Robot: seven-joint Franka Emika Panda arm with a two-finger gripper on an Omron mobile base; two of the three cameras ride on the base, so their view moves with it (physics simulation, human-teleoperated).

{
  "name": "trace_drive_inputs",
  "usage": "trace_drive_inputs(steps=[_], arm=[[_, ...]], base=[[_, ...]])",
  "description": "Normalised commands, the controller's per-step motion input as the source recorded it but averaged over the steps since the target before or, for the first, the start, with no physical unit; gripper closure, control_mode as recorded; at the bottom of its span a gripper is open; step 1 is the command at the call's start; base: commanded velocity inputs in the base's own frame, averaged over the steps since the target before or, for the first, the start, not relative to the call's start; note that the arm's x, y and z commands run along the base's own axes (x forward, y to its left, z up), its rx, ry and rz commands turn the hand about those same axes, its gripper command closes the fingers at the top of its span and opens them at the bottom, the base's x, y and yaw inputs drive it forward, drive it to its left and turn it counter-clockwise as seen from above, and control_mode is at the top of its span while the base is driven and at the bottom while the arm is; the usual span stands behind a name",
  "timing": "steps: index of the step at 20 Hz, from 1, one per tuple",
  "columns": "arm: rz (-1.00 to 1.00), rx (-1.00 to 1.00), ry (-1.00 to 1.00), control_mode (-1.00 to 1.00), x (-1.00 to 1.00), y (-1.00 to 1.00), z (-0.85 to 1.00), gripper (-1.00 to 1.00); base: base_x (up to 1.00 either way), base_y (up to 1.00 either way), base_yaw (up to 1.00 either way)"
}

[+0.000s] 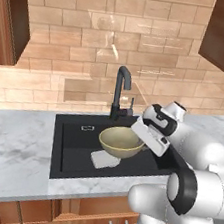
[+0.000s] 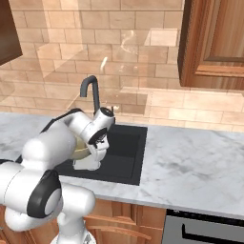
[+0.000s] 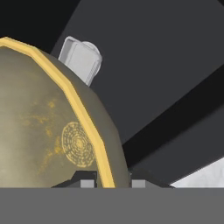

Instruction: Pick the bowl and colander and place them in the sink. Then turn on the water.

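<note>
The yellow-tan bowl (image 1: 121,140) (image 3: 43,131) with its golden rim hangs upright inside the black sink (image 1: 73,149) (image 3: 153,65). My gripper (image 1: 142,140) (image 3: 113,183) is shut on the bowl's right rim, one fingertip inside and one outside. From the right base view, my arm hides most of the bowl (image 2: 80,146), and the gripper (image 2: 94,148) points down into the sink (image 2: 128,152). A small pale grey thing (image 1: 104,159) (image 3: 81,59) lies on the sink floor just under the bowl. I cannot tell whether it is the colander.
The dark curved faucet (image 1: 121,92) (image 2: 90,90) stands behind the basin, close to my hand. Grey marble counter (image 1: 13,145) (image 2: 190,162) runs along both sides of the sink. Wooden wall cabinets (image 2: 214,43) hang above.
</note>
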Motion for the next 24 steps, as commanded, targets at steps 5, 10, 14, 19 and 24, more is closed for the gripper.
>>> trace_drive_inputs(steps=[5, 10, 14, 19, 24], arm=[[0.0, 0.0, 0.02, -1.0, 0.17, 0.0, -0.16, 1.0], [0.0, 0.0, 0.03, -1.0, 0.09, 0.0, -0.24, 1.0], [0.0, 0.0, 0.02, -1.0, 0.08, 0.0, -0.24, 1.0], [0.0, 0.0, 0.01, -1.0, 0.07, 0.0, -0.27, 1.0], [0.0, 0.0, 0.02, -1.0, 0.08, 0.0, -0.15, 1.0]], base=[[0.0, 0.0, 0.0], [0.0, 0.0, 0.0], [0.0, 0.0, 0.0], [0.0, 0.0, 0.0], [0.0, 0.0, 0.0]])
